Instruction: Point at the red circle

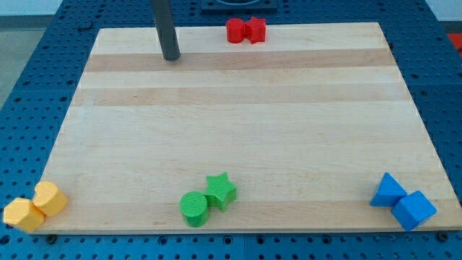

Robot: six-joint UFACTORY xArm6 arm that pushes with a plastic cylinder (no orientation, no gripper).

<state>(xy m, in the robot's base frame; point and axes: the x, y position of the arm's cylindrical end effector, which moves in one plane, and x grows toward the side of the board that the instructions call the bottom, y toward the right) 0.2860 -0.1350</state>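
Observation:
The red circle sits at the top edge of the wooden board, touching a red star-like block on its right. My tip rests on the board at the top left, well to the left of the red circle and slightly lower in the view. It touches no block.
A green circle and green star sit together at the bottom middle. Two yellow blocks lie at the bottom left corner, one partly off the board. A blue triangle and blue cube lie at the bottom right.

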